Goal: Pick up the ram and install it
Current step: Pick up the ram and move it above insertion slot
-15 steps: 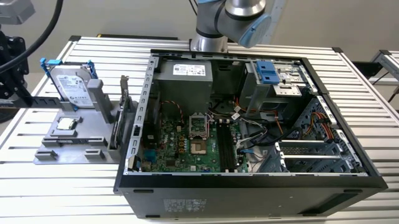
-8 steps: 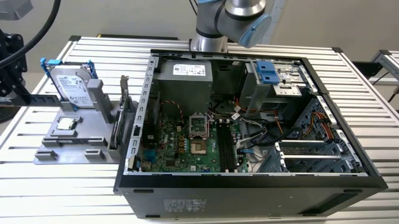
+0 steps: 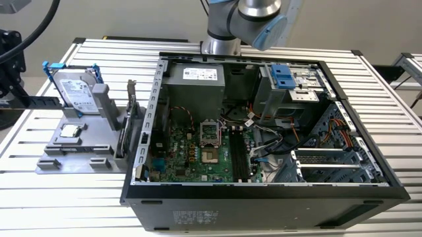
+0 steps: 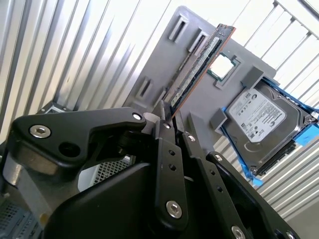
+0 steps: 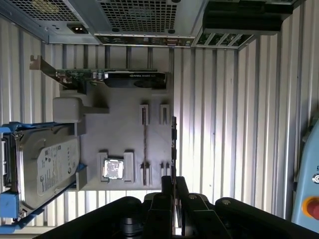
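Ram (image 4: 199, 64) clamped in the gripper (image 4: 169, 115), out at the parts fixture.
Fingers (image 4: 167, 149) are closed on one end of the stick, and the rest juts straight out past the tips. In the first wrist view the ram (image 5: 173, 144) is edge-on, running along the border of the grey fixture (image 5: 124, 129) that carries the hard drive (image 5: 47, 164), CPU (image 5: 113, 169) and graphics card (image 5: 124, 78). In the exterior view the ram (image 3: 41, 102) sits at 9 o'clock from the open case (image 3: 264, 197), well clear of it.

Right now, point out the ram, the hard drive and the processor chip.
ram (image 4: 198, 67): second wrist view, midway along the stick.
hard drive (image 4: 255, 122): second wrist view, on its pale label.
processor chip (image 5: 113, 169): first wrist view, centre of its metal lid.
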Controlling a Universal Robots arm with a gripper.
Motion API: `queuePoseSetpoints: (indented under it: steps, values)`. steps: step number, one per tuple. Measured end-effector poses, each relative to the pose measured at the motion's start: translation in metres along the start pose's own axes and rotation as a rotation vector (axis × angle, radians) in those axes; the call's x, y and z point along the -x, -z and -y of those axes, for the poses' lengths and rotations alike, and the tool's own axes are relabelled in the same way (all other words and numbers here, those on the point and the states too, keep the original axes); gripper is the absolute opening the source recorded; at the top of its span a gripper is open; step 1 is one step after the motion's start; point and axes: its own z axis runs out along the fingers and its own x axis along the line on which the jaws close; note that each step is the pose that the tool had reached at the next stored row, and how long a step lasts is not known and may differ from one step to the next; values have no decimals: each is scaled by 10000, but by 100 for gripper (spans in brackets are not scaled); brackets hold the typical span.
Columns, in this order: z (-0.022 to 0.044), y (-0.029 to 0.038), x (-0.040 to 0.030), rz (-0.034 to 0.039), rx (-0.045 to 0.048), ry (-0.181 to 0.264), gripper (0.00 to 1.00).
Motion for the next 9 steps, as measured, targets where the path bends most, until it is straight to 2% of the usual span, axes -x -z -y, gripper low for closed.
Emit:
queuePoseSetpoints:
  steps: [9]
  values:
    - [-4,23,0,1,-1,0,0]
